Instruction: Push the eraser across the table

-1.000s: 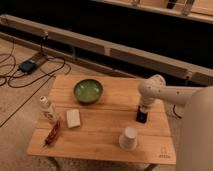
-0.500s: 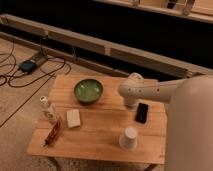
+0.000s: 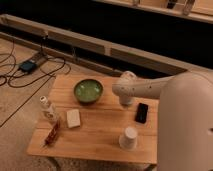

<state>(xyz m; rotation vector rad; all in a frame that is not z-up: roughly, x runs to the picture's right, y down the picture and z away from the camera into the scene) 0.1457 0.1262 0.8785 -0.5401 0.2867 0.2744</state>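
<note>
The eraser [image 3: 141, 113], a small flat black block, lies on the right part of the light wooden table [image 3: 100, 131]. My gripper [image 3: 125, 101] hangs from the white arm that reaches in from the right. It is low over the table, just left of the eraser and a little behind it, between the eraser and the green bowl [image 3: 88, 91]. It does not touch the eraser.
A whitish square block [image 3: 74, 118], a small bottle [image 3: 48, 108] and a reddish packet [image 3: 52, 134] lie at the table's left. An upturned paper cup [image 3: 129, 137] stands near the front edge, below the eraser. Cables [image 3: 30, 65] run on the floor at the left.
The gripper was over the eraser a second ago; it has moved left and back, and the eraser now shows uncovered in about the same place.
</note>
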